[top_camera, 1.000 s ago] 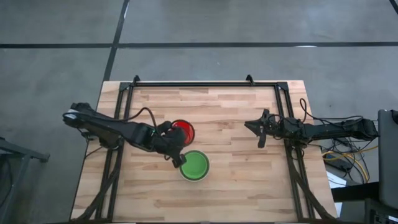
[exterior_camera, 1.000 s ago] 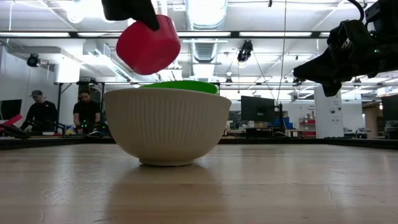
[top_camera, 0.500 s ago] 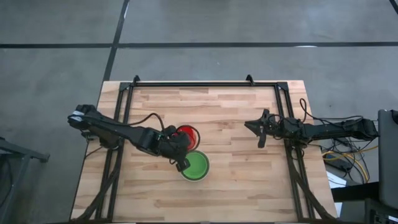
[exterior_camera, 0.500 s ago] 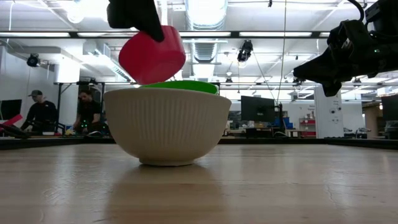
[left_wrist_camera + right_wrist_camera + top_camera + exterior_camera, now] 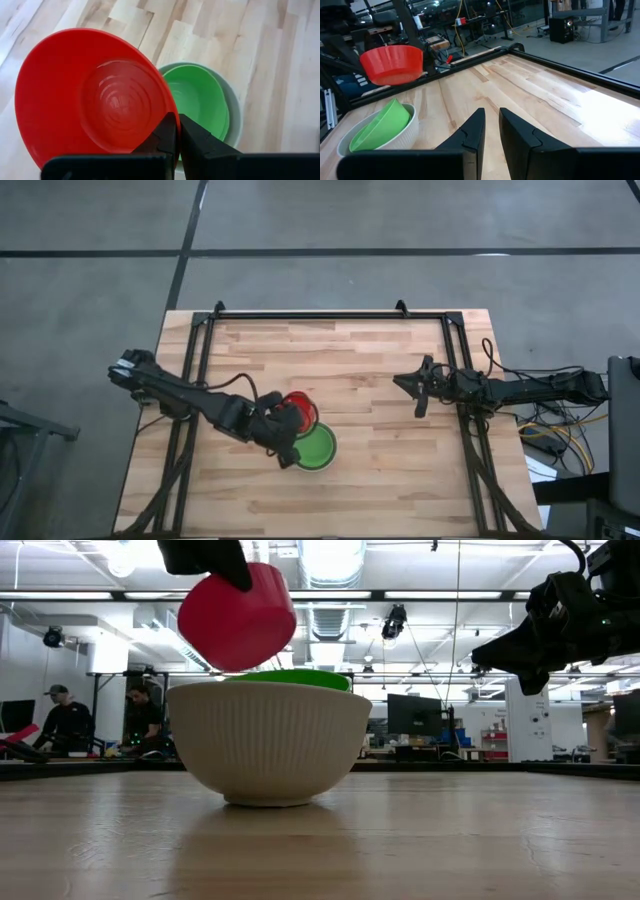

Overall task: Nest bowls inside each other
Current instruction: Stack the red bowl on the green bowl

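A red bowl (image 5: 302, 406) hangs in the air, with my left gripper (image 5: 288, 424) shut on it. It is above the far left side of a whitish-grey bowl (image 5: 268, 740), which stands on the wooden table. A green bowl (image 5: 197, 97) sits tilted inside the whitish-grey one. In the low view the red bowl (image 5: 238, 612) is just above the green rim (image 5: 290, 679). My right gripper (image 5: 402, 381) waits at the table's right side, clear of the bowls. Its fingers (image 5: 470, 131) stand a narrow gap apart with nothing between them. My left gripper pinches the red bowl's rim (image 5: 167, 107) on the side toward the green bowl, one finger inside the bowl and one outside. The fingers slant down from the table's left. The bowl is lifted clear and tilted, its hollow facing up.
A black frame (image 5: 330, 314) runs along the table's far edge and down both sides. Bare wood lies between the bowls and my right gripper. People sit at desks in the room beyond the table (image 5: 65, 720).
My left gripper has carried the red bowl toward the table's near edge and a little down, closer over the whitish-grey bowl with the green one inside. The red bowl stays lifted and tilted, and the grip is unchanged.
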You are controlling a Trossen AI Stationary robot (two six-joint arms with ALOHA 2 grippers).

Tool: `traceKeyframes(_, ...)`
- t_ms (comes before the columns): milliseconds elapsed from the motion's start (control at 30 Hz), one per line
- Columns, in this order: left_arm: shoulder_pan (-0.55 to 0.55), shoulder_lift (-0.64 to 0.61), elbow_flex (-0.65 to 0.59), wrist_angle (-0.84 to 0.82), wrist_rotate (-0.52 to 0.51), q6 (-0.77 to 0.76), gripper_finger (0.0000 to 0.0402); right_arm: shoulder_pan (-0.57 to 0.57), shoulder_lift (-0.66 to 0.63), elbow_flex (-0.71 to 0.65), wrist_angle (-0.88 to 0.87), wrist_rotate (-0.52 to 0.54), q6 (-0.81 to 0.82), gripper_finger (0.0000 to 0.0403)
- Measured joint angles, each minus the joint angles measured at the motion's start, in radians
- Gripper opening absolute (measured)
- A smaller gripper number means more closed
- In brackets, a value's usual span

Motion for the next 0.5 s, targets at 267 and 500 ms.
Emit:
traceKeyframes(267,-0.051,0.005,0.011,0.054,-0.001,-0.003,0.0014,0.0,0.0,0.0,0.0,0.0,0.0,0.0054)
traceKeyframes(500,-0.061,0.037,0.011,0.088,-0.006,-0.075,0.0014,0.0,0.0,0.0,0.0,0.0,0.0,0.0054)
